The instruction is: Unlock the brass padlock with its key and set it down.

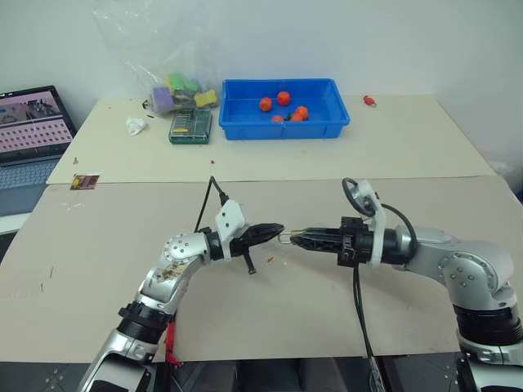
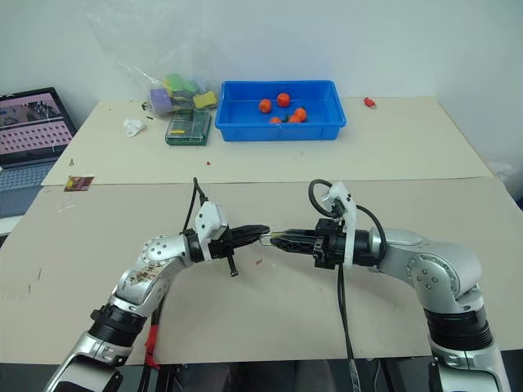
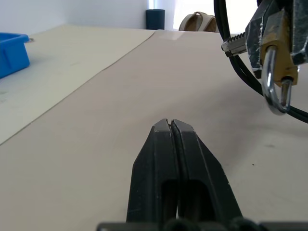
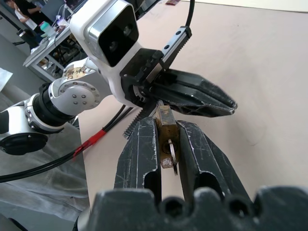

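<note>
Right gripper is clamped on the brass padlock, its two black fingers pressing the lock's flat sides, with the silver shackle pointing away from the wrist in the right wrist view. Seen from the left wrist, the padlock hangs between those fingers with its shackle loop lowermost. In the head views this gripper points level toward 9 o'clock, above the near table, just right of centre.

Facing it from 9 o'clock, the left gripper has its fingers pressed together, tips meeting with nothing visible between them. Its tips sit just beside the padlock, nearly touching the right gripper's tips. Whether the key is at the lock I cannot tell; a small silvery bit shows between the two tips in the head views, too small to name.

Farther out, at 12 o'clock on the far table, a blue bin holds several orange-red balls. Left of it, toward 11 o'clock, lie a green box, a clear plastic bag of coloured items and a crumpled white scrap. A small red object rests at 1 o'clock. A laptop stands at 10 o'clock.
</note>
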